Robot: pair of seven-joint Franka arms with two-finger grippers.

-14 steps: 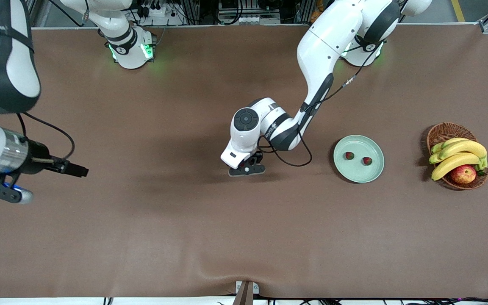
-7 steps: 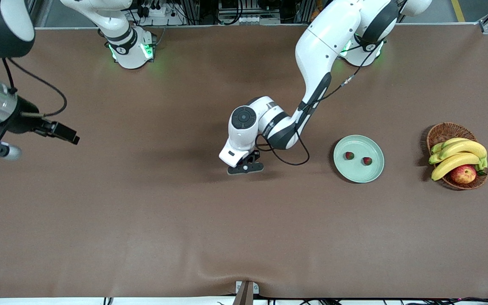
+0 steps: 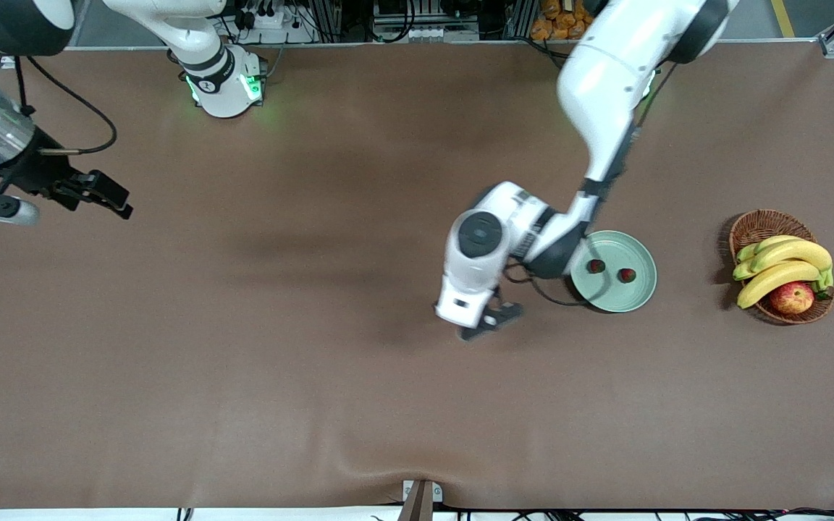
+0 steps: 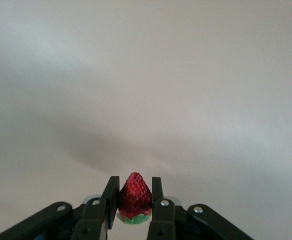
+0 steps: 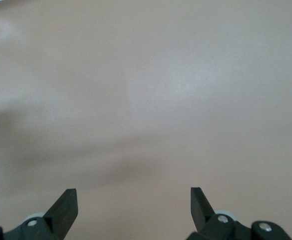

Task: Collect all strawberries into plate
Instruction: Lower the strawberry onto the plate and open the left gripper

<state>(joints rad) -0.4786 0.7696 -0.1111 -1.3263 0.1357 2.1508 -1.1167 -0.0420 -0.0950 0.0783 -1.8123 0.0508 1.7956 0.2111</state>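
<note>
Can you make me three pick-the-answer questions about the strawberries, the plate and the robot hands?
1. How many strawberries lie on the plate?
A. none
B. two
C. five

2. What does the left gripper hold?
A. a strawberry
B. a banana
C. nothing

3. Where is the wicker basket with the bananas and the apple?
A. on the plate
B. under the right gripper
C. at the left arm's end of the table, beside the plate

Answers:
1. B: the front view shows one strawberry and another on the mint-green plate.
2. A: the left wrist view shows a third strawberry pinched between the fingers, over bare table.
3. C: the basket sits past the plate toward that end. The right gripper waits open at the right arm's end.
</note>
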